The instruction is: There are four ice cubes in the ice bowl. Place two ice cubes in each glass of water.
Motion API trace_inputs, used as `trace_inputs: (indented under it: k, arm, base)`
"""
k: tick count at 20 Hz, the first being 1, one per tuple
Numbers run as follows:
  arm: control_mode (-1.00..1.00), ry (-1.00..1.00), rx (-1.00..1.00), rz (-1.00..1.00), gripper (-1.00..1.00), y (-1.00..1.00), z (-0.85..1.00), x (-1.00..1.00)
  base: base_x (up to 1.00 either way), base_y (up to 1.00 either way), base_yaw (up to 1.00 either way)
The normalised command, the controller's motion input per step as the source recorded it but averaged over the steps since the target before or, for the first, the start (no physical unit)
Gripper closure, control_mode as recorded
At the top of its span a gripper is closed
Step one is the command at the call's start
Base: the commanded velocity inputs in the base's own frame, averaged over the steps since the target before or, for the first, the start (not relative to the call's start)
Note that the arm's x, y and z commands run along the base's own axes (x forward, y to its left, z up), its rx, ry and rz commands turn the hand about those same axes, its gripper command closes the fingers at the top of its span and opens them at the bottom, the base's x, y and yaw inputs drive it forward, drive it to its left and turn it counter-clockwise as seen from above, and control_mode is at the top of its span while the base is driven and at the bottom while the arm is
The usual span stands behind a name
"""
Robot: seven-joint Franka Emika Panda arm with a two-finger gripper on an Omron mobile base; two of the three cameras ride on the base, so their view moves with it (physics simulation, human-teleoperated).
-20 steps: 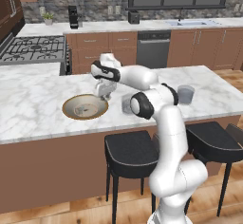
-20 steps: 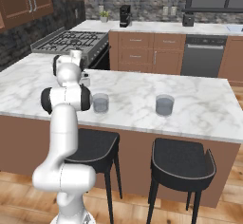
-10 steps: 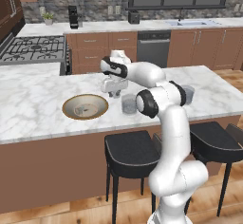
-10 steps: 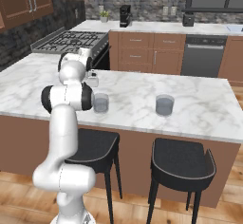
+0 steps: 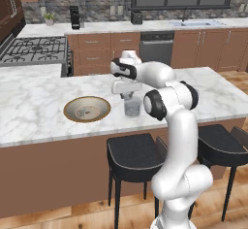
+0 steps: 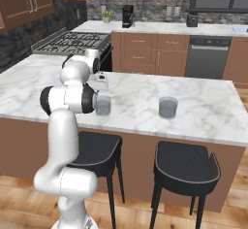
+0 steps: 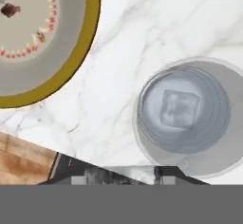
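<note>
Gripper (image 7: 118,176) hangs over the near glass, a short clear cylindrical tumbler with a bluish-grey tint (image 7: 182,116), which stands close to the front edge of the white marble counter (image 5: 38,102). Jaws partly parted. Something grey and mottled sits between the tips, but cannot tell whether it is a gripped cube.

One pale grey-white translucent ice cube (image 7: 179,109) lies in that glass, near the middle of the water.

In the hand view the tumbler sits off to one side of the tips, not squarely under them. Judgement: centre the hand over the glass mouth before any release, and let go low so the cube cannot clip the rim and skid onto the marble.

The wide shallow bowl with grey-beige inside and golden-brown rim (image 7: 90,38) stands just beside the glass, not touching. Its contents are too small to count.

The second, matching tumbler (image 6: 168,107) stands well apart along the counter.
</note>
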Motion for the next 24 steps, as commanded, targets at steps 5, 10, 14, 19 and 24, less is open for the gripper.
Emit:
trace_inputs:
  k: [5,10,14,19,24]
  arm:
    - [-1.0,-0.04,-0.14,-0.2,1.0,-0.38,0.03,-0.21]
    - [-1.0,-0.04,-0.11,-0.2,1.0,-0.27,0.01,-0.06]
    - [-1.0,-0.08,0.0,-0.17,1.0,-0.15,0.04,0.02]
    - [-1.0,-0.14,0.0,-0.14,1.0,-0.11,0.03,0.14]
    - [-1.0,-0.1,0.03,-0.12,1.0,-0.06,0.01,0.1]
  base:
    - [0.0,0.0,0.0]
    - [0.0,0.0,0.0]
    - [0.0,0.0,0.0]
    - [0.0,0.0,0.0]
    - [0.0,0.0,0.0]
